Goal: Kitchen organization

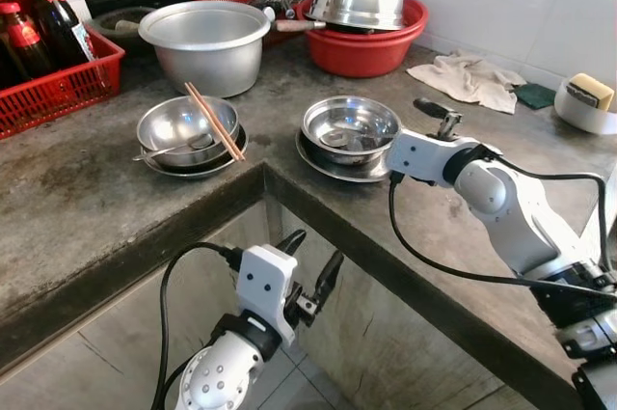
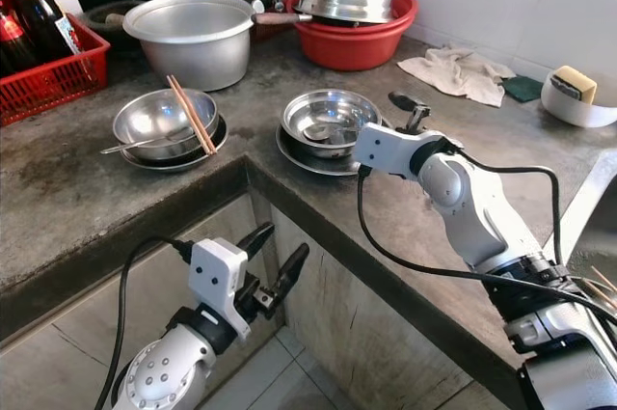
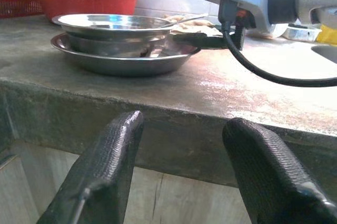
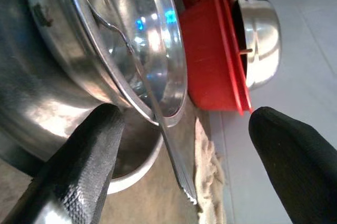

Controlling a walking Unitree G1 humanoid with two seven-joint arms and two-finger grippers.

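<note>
Nearest me my left gripper (image 1: 308,280) hung wide; right gripper (image 4: 179,145), wide, straddled the stiff, slippery steel spoon handle

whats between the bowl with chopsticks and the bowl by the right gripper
Bare concrete counter, seen in the left eye view: nothing lies between the chopstick bowl and the bowl that the open right gripper reaches.
</note>
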